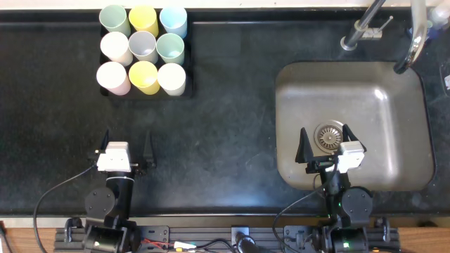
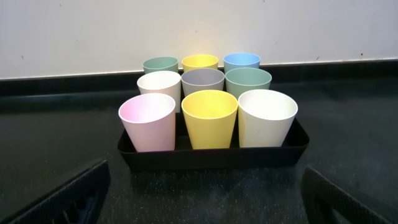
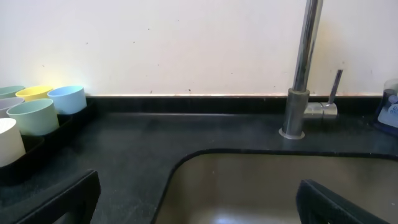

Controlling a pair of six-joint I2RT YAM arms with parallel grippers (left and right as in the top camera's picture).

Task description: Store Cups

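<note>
Nine cups (image 1: 143, 47) stand upright in a black tray (image 2: 211, 158) at the desk's (image 1: 232, 126) far left. Both grippers hold nothing, fingers spread wide: left gripper (image 1: 127, 135) faces the tray, right gripper (image 1: 325, 133) hangs over the sink's (image 1: 394, 91) near edge.

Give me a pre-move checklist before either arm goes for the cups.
1. Left gripper open and empty: ok, fingers spread with nothing between them.
2. Right gripper open and empty: ok, it sits by the sink, away from the cups.
3. Cups standing mouth-up: ok, nine of them in three rows of three.
4. Cups all seated in the black tray: ok, none outside it.
5. Countertop between the left gripper and the tray free of obstacles: ok.
6. Place to store the cups identified: cannot tell.
</note>
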